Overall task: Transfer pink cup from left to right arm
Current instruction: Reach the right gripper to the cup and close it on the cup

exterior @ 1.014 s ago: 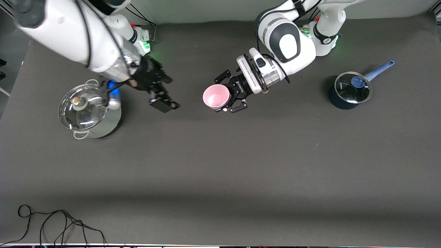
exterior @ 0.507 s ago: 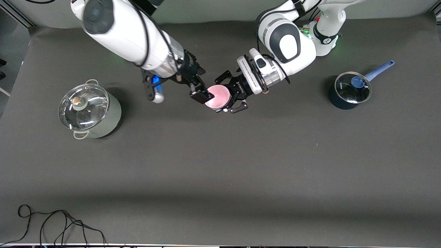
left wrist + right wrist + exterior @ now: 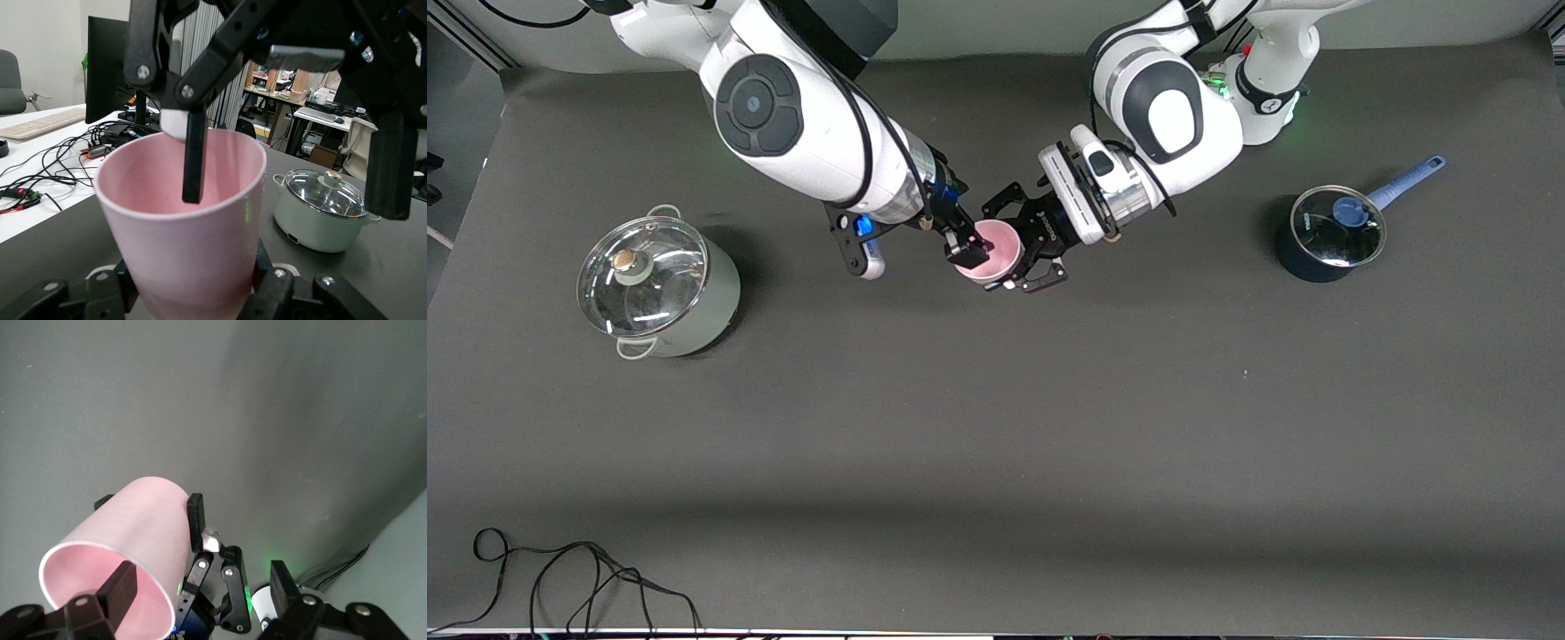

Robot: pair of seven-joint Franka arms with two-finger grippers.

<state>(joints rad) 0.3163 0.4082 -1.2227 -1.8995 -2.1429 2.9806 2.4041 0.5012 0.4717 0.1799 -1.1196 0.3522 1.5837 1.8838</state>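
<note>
A small, plain pale-pink cup (image 3: 996, 249), handleless and slightly tapered, is held in the air over the middle of the dark table (image 3: 996, 427). It is pinched near its base by the left gripper (image 3: 1034, 256). The right gripper (image 3: 967, 251) is spread, with one finger (image 3: 194, 157) inside the cup's open mouth and the other outside its wall.

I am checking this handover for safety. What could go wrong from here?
The right pincer is open, with one finger inside the pink cup and one outside the wall. The left pincer, shut on the cup, holds it over the table. If the left releases before the right closes, the cup may drop. A push from the right could tilt it.
</note>
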